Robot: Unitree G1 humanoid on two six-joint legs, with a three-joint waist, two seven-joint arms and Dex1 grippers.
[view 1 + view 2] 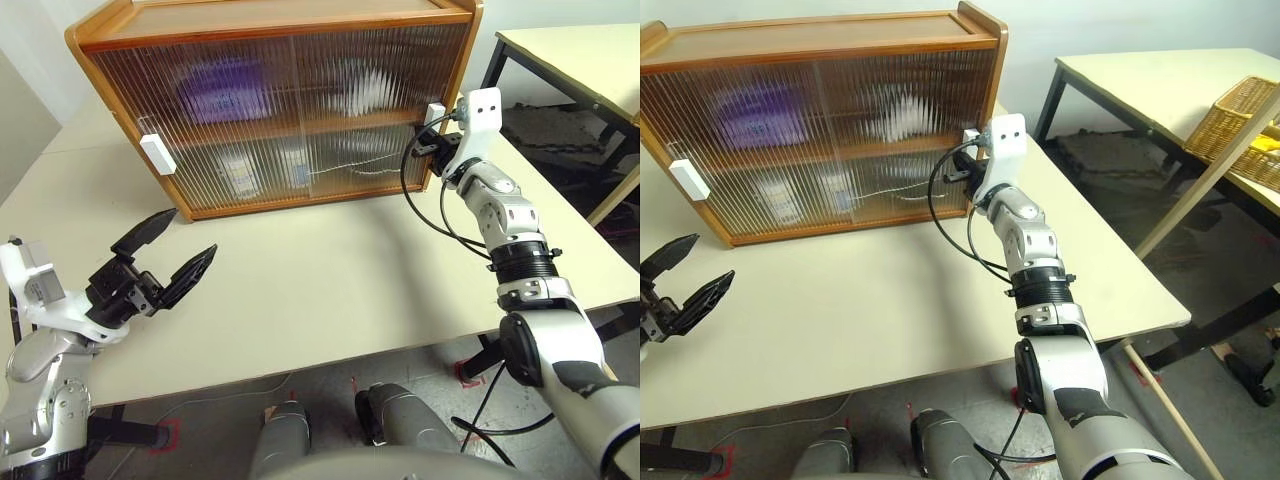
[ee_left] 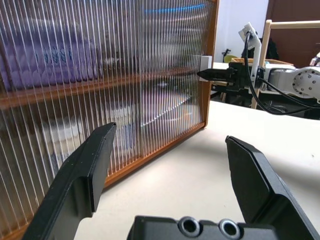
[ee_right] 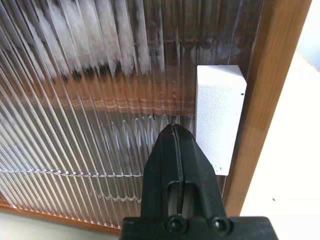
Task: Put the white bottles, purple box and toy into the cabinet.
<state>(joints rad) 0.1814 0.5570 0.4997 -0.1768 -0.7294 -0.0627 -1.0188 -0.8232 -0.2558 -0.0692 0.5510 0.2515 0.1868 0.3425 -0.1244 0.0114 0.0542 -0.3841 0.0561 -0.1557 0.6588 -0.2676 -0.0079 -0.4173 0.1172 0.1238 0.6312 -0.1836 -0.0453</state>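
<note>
The left claw [image 1: 165,262] hangs spread and empty over the surface [image 1: 320,290]. The purple box [image 1: 220,88], bottles [image 1: 238,168] and toy [image 1: 360,85] seem shelved inside the cabinet [image 1: 270,30]. The clenched right claw [image 3: 175,137] sits beside the door handle [image 3: 219,117]; closing looks nearly finished, so next comes withdrawal.

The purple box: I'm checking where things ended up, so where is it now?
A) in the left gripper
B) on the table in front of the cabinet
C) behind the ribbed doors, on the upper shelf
C: the purple box shows as a blur through the closed ribbed doors of the cabinet, above the inner shelf.
</note>
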